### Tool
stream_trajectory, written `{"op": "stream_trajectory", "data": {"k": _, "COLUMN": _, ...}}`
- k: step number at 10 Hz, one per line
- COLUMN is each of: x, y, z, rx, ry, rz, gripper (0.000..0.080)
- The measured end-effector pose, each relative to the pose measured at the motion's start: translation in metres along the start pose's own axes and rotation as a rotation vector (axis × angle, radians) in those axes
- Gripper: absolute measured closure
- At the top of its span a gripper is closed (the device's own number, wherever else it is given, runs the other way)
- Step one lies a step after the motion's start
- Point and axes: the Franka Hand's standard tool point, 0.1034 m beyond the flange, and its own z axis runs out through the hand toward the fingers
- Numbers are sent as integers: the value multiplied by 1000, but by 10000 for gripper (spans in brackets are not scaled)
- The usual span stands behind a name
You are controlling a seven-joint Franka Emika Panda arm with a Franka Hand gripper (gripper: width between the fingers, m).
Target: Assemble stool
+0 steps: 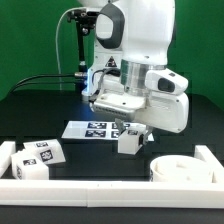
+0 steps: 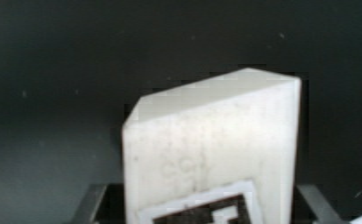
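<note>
1. Gripper (image 1: 127,130) is clamped on one leg (image 1: 128,143), just beside the marker board (image 1: 92,128); probably resting on the table, hard to tell.
2. Seat (image 1: 184,169) lies at the exterior view's right, no legs fitted.
3. Spare legs (image 1: 38,158) wait at the left.

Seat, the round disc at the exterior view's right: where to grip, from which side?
Probably pinch the seat by its rim, from straight above, on the side away from the frame rails. It lies flat in their corner, so they block a sideways approach, and the whole disc looks too wide for the hand.
</note>
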Motion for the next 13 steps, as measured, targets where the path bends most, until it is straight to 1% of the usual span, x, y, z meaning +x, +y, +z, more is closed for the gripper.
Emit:
{"op": "stream_trajectory", "data": {"k": 1, "x": 0, "y": -3, "z": 1, "rx": 2, "ry": 1, "rz": -26, "gripper": 482}}
{"op": "stream_trajectory", "data": {"k": 2, "x": 0, "y": -3, "z": 1, "rx": 3, "ry": 0, "rz": -10, "gripper": 465}}
{"op": "stream_trajectory", "data": {"k": 3, "x": 0, "y": -4, "z": 1, "rx": 4, "ry": 0, "rz": 10, "gripper": 465}}
{"op": "stream_trajectory", "data": {"k": 4, "x": -1, "y": -4, "z": 0, "rx": 6, "ry": 0, "rz": 15, "gripper": 274}}
{"op": "stream_trajectory", "data": {"k": 5, "x": -4, "y": -5, "z": -5, "rx": 12, "ry": -6, "rz": 81, "gripper": 274}}
{"op": "stream_trajectory", "data": {"k": 6, "x": -8, "y": -7, "z": -11, "rx": 18, "ry": -15, "rz": 181, "gripper": 174}}
{"op": "stream_trajectory", "data": {"k": 7, "x": -16, "y": -8, "z": -17, "rx": 28, "ry": -25, "rz": 281, "gripper": 174}}
{"op": "stream_trajectory", "data": {"k": 8, "x": -25, "y": -4, "z": -22, "rx": 22, "ry": -42, "rz": 364, "gripper": 154}}
{"op": "stream_trajectory", "data": {"k": 9, "x": -32, "y": 2, "z": -27, "rx": 12, "ry": -56, "rz": 440, "gripper": 154}}
{"op": "stream_trajectory", "data": {"k": 10, "x": -33, "y": 9, "z": -29, "rx": 1, "ry": -64, "rz": 556, "gripper": 151}}
{"op": "stream_trajectory", "data": {"k": 11, "x": -38, "y": 17, "z": -34, "rx": -16, "ry": -75, "rz": 687, "gripper": 151}}
{"op": "stream_trajectory", "data": {"k": 12, "x": -44, "y": 27, "z": -40, "rx": -45, "ry": -88, "rz": 819, "gripper": 151}}
{"op": "stream_trajectory", "data": {"k": 13, "x": -36, "y": 36, "z": -38, "rx": -70, "ry": -81, "rz": 1004, "gripper": 151}}
